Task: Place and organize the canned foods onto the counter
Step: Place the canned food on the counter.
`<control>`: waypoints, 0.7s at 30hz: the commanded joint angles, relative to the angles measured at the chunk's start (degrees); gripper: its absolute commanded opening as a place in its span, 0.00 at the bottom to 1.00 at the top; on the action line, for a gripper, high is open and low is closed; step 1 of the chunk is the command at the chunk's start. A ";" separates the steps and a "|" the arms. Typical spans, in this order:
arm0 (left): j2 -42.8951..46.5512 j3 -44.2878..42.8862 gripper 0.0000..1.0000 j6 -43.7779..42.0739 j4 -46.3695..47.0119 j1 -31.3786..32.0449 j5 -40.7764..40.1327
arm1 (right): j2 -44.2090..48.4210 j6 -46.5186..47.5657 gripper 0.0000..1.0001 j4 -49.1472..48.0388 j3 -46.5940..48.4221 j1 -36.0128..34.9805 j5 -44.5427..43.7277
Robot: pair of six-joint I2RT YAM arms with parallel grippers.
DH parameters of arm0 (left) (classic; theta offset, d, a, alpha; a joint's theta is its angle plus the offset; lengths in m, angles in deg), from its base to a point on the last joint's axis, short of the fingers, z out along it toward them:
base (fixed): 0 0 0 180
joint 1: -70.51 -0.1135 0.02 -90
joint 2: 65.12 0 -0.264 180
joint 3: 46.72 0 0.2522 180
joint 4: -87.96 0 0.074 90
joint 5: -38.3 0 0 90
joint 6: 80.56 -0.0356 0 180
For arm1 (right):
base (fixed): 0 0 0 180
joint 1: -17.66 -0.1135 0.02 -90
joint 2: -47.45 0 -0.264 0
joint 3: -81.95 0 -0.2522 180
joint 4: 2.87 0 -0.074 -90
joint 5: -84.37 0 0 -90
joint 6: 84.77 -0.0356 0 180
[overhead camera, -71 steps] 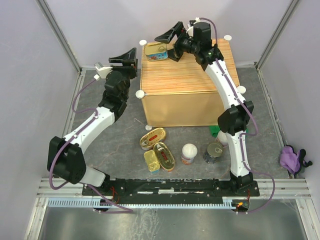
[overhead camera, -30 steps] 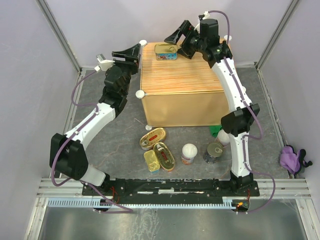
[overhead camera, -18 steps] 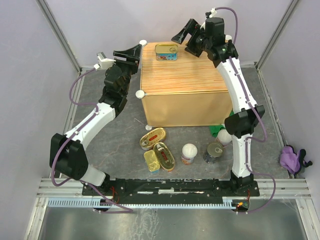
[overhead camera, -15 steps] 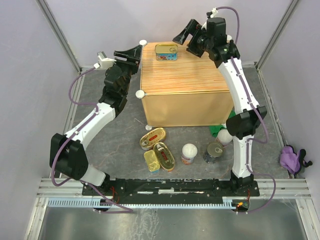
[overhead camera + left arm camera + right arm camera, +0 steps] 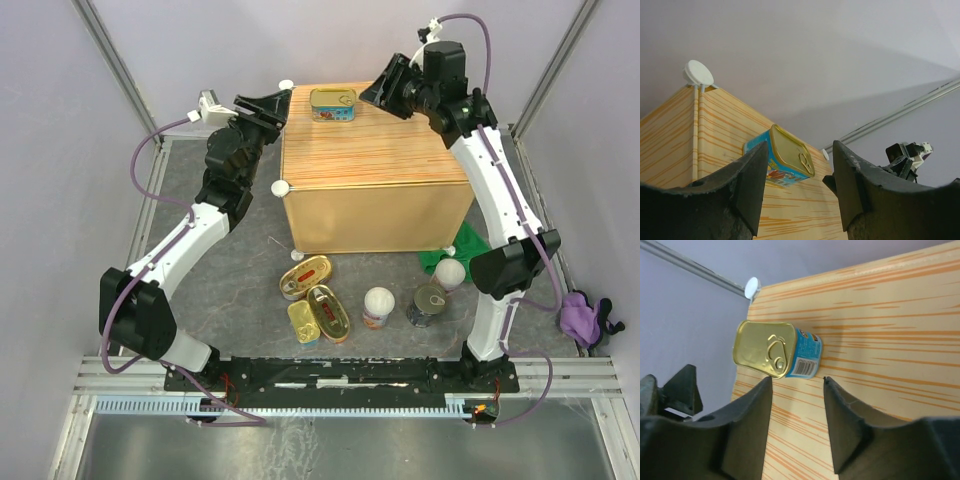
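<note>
So far, one rectangular tin (image 5: 333, 103) stands on the counter (image 5: 370, 150), near its far left corner. Six other tins (image 5: 328, 312) lie on the table (image 5: 230, 270) in front. Left gripper (image 5: 265, 108) and right gripper (image 5: 385, 85) hang parted, empty.

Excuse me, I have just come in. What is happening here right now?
Two robot arms are putting tins onto the wooden counter. One rectangular gold-lidded tin stands on it near the far edge. The right gripper hovers beside that tin, and the left gripper is at the counter's far left corner. Both have open jaws and hold nothing. The other tins wait on the grey table in front of the counter.
</note>
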 commanded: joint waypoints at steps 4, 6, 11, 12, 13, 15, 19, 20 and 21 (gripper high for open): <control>0.37 -2.08 0.58 -6.04 0.96 -0.23 2.50 | 1.64 0.90 0.43 -2.48 -3.03 -0.80 0.75; 0.37 -2.17 0.57 -6.82 0.68 -0.29 2.49 | 1.18 0.74 0.42 -2.45 -2.85 -0.81 0.58; 0.41 -2.09 0.56 -8.38 0.06 -0.26 2.69 | -0.68 0.09 0.40 -2.80 -1.19 -0.81 0.79; 0.45 -2.08 0.56 -8.57 0.03 -0.24 2.71 | -1.25 0.02 0.39 -2.62 -0.56 -0.77 0.85; 0.40 -2.08 0.56 -8.82 -0.09 -0.27 2.81 | -1.75 -0.10 0.39 -2.53 0.15 -0.81 0.95; 0.39 -2.00 0.56 -9.40 -0.21 -0.27 2.81 | -2.83 -0.40 0.39 -2.32 1.36 -0.89 1.18; 0.31 -1.91 0.55 -10.41 -0.41 -0.27 2.81 | -4.88 -0.77 0.38 -1.83 3.86 -1.30 1.78; 0.24 -1.90 0.55 -10.63 -0.41 -0.26 2.75 | -5.31 -0.75 0.38 -1.65 4.47 -1.49 1.72; 0.11 -1.90 0.55 -10.85 -0.41 -0.23 2.76 | -5.71 -0.73 0.38 -1.53 4.91 -1.73 1.70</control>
